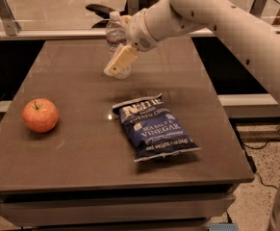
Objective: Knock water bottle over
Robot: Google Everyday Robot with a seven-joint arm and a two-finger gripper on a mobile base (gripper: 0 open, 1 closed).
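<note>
The water bottle (113, 35), clear ribbed plastic with a white cap, stands upright near the far middle of the brown table (72, 143). My gripper (120, 61) reaches in from the upper right on the white arm (202, 13). It is right against the bottle's lower right side and covers part of the bottle's base.
A red apple (41, 115) sits at the table's left. A blue bag of sea salt and vinegar chips (154, 126) lies right of centre. A counter with metal brackets (2, 8) runs behind the table. The table's right edge drops to the floor.
</note>
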